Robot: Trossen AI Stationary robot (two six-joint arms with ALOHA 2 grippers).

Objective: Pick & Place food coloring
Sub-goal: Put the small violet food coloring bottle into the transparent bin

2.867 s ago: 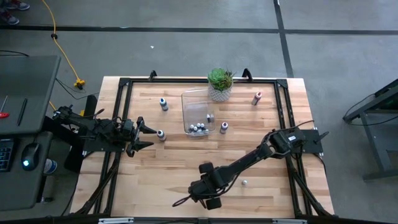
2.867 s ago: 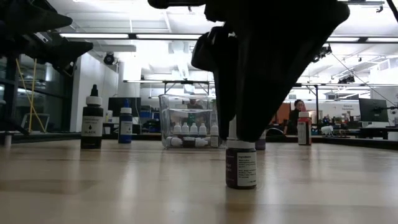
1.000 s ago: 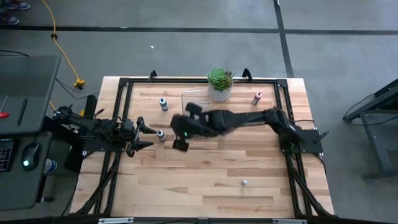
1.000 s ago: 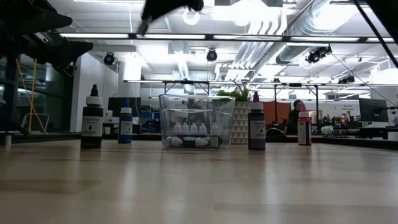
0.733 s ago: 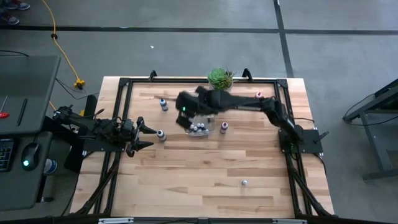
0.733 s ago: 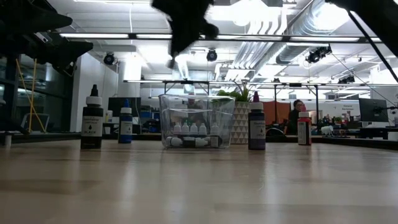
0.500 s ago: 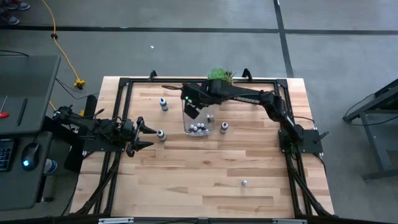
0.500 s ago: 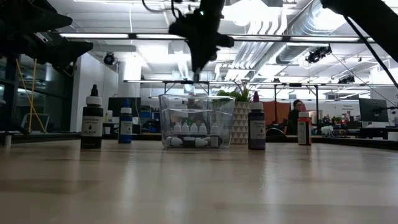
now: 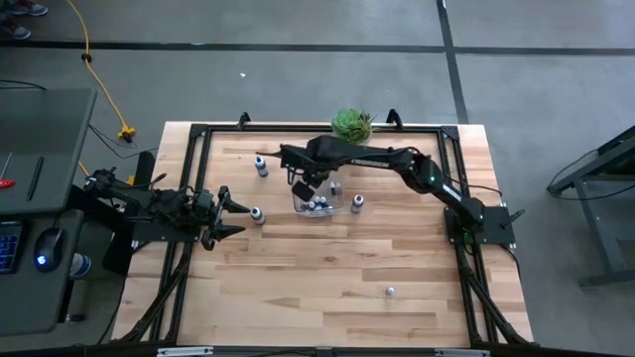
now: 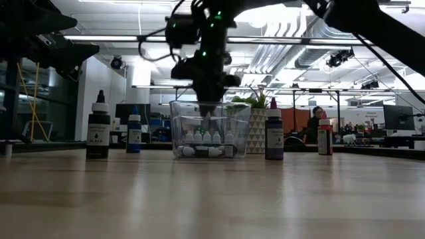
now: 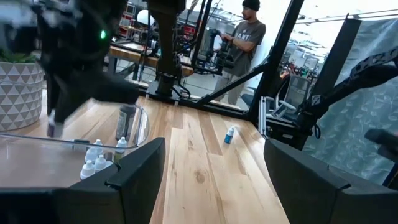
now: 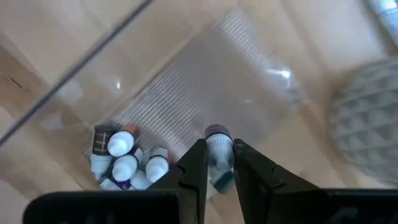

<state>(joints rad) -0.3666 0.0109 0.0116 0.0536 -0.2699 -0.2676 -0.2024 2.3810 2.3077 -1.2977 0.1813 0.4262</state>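
My right gripper point(image 12: 217, 163) hangs above the clear bin point(image 9: 316, 203), clamped on what looks like a white-capped bottle point(image 12: 219, 148); left gripper point(image 9: 234, 216) spread wide, parked by the table's left edge.

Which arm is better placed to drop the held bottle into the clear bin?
The right. Its tool is already above the clear bin, clamped on a white-capped bottle. The left tool waits open at the table's left edge, near a bottle standing outside the bin.
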